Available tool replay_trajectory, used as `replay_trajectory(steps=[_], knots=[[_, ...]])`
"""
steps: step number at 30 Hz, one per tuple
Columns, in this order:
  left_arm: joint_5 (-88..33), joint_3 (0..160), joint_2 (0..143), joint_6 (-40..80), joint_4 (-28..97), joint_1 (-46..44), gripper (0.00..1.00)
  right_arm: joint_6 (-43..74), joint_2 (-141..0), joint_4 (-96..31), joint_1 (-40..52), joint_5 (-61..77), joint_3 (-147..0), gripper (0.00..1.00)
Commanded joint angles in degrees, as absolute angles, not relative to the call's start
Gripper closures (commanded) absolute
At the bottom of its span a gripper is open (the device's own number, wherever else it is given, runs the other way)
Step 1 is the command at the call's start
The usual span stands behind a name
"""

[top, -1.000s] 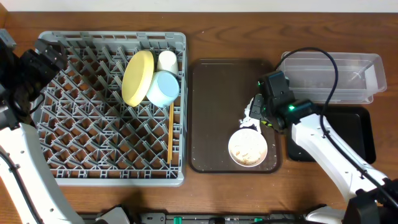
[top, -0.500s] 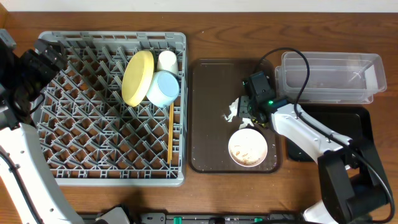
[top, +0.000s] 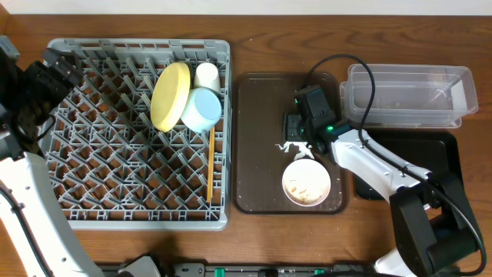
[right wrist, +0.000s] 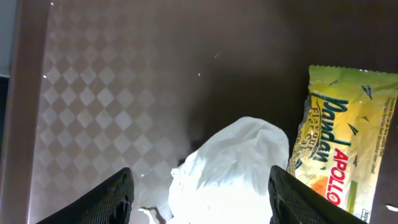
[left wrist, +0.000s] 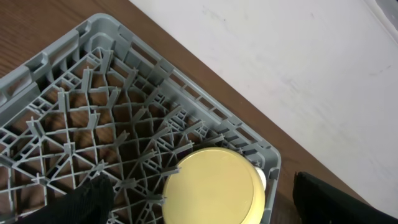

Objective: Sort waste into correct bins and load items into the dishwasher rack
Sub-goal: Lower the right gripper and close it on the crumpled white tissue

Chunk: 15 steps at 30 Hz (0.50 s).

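1. Overhead: The large square grey plastic rack (top: 108,169) stands at the left of the wooden worktop (top: 307,46). In its far right part a yellow round plate (top: 170,96) stands tilted and touches a light blue bowl (top: 201,110), with a small white cup (top: 206,75) just behind. Thin wooden chopsticks (top: 210,165) lie along the right rim. Beside the rack, the brown serving tray (top: 261,154) carries a white bowl (top: 307,182) with pale crumbs inside. The crumpled white paper napkin (top: 294,148) lies close to this bowl, under the head of the right arm (top: 361,154). The clear rectangular plastic tub (top: 407,96) and the shallow black tray (top: 442,169) are at the right.
2. Left wrist: The left jaws are released, wide apart, with nothing between them. They hang over the rack (left wrist: 93,143), well left of the yellow plate (left wrist: 211,186).
3. Right wrist: The right jaws are released. Their black fingers (right wrist: 112,196) stand on both sides of the napkin (right wrist: 239,168), which lies on the brown tray (right wrist: 124,81). A yellow and green snack wrapper (right wrist: 345,137) lies just beside the napkin.
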<state>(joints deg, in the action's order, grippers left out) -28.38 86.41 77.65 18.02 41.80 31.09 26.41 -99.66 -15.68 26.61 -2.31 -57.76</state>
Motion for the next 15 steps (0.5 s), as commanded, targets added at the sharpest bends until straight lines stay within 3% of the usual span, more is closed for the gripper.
replay_trajectory(steps=[1,15], knots=[[-28.9,87.2,77.8,17.9,41.8,31.3,0.07,25.2,-98.6,-16.5,27.1,-2.7,-58.3,0.33],[-28.9,87.2,77.8,17.9,41.8,31.3,0.07,25.2,-99.2,-19.2,30.0,-2.8,-58.3,0.32]])
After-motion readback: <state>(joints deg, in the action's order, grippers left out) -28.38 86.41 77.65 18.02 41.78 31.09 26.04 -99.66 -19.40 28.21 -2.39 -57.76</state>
